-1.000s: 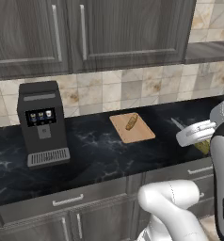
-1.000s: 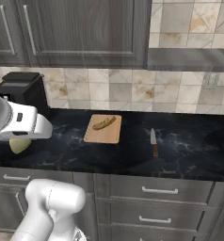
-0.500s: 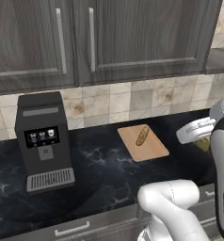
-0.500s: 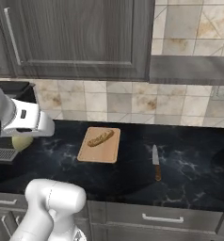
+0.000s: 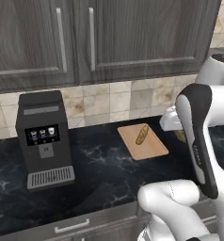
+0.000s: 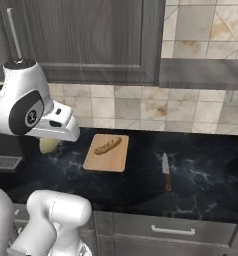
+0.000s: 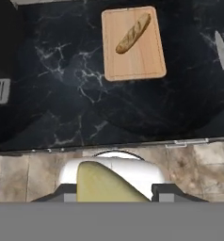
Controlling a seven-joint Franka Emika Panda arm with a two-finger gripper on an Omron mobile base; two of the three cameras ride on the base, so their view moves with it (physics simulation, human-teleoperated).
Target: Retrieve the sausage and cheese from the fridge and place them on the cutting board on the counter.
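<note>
The end effector point(image 7: 109, 190) grips the cheese point(image 7: 104, 184), a yellow-green chunk, out past the worktop's point(image 7: 62, 94) front edge. It looks firm, light, slightly slick; a mid-body pinch suits. The cutting board point(image 7: 132, 47) near the back edge carries a baguette point(image 7: 132, 33). The fingertips are mostly hidden.
</note>
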